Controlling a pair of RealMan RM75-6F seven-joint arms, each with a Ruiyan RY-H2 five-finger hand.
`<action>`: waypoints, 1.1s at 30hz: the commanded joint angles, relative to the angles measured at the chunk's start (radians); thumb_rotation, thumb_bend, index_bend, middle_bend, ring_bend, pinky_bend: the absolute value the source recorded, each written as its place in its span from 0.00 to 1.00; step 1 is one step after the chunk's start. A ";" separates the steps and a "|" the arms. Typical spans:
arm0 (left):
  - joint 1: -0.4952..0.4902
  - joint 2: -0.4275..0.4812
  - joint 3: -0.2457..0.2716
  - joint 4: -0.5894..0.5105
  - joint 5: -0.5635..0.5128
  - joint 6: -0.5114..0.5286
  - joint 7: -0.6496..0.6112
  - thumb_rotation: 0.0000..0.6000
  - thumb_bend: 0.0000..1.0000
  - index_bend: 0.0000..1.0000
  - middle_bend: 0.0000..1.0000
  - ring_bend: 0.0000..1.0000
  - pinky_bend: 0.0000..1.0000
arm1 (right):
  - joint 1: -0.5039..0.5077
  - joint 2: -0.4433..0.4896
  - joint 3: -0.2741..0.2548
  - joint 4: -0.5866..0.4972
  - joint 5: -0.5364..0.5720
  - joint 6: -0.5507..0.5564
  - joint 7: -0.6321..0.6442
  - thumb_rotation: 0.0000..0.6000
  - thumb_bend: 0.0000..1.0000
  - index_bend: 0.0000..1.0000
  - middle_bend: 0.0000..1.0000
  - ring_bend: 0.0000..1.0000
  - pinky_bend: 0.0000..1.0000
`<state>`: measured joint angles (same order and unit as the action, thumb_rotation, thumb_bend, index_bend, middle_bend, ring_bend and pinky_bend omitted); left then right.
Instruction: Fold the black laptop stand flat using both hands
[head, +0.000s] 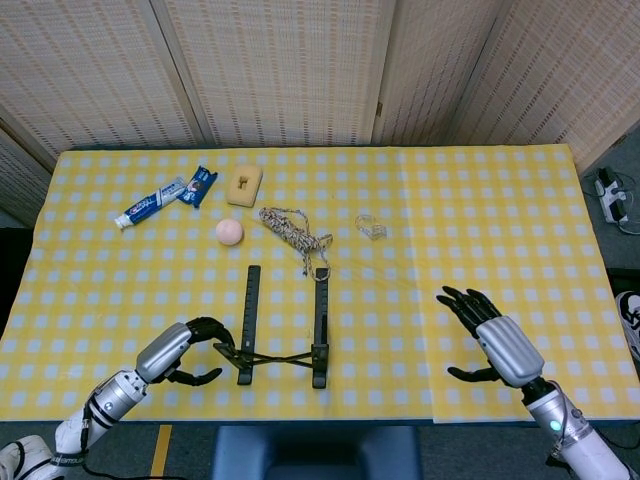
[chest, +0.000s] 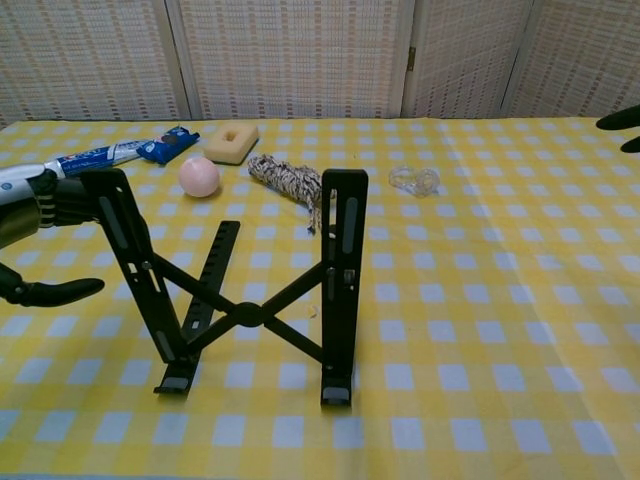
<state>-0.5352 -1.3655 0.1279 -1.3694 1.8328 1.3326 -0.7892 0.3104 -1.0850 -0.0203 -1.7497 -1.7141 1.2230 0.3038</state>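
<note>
My left hand (head: 180, 350) sits right at the stand (head: 283, 330)'s left rail — whether it's gripping I can't tell — while my right hand (head: 490, 340), open and empty, is well off to the stand's right.

One stand (head: 283, 330), toothpaste (head: 150, 205), ball (head: 229, 231), rope (head: 293, 230).

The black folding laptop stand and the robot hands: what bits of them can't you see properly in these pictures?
- Black folding laptop stand: head view foreshortens it, hiding its tilt.
- Left hand: chest view's left edge cuts it off; whether its fingers actually touch the stand's left rail is unclear.
- Right hand: chest view shows only dark fingertips at the right edge.
- Small clear object: too small to identify.
</note>
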 joint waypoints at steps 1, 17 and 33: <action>0.005 0.006 0.007 -0.011 0.003 0.009 0.020 1.00 0.38 0.45 0.43 0.38 0.26 | 0.119 -0.053 -0.026 0.001 -0.086 -0.103 0.240 1.00 0.18 0.00 0.07 0.10 0.00; 0.013 0.030 0.025 -0.061 -0.007 0.012 0.099 1.00 0.38 0.46 0.43 0.38 0.25 | 0.397 -0.364 -0.036 0.243 -0.149 -0.173 0.842 1.00 0.18 0.00 0.07 0.12 0.00; 0.009 0.038 0.022 -0.087 -0.031 -0.006 0.123 1.00 0.38 0.46 0.43 0.38 0.25 | 0.481 -0.447 -0.084 0.327 -0.079 -0.160 1.177 1.00 0.18 0.00 0.12 0.17 0.00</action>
<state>-0.5259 -1.3279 0.1500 -1.4555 1.8022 1.3266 -0.6668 0.7756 -1.5227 -0.0855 -1.4301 -1.8099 1.0677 1.4112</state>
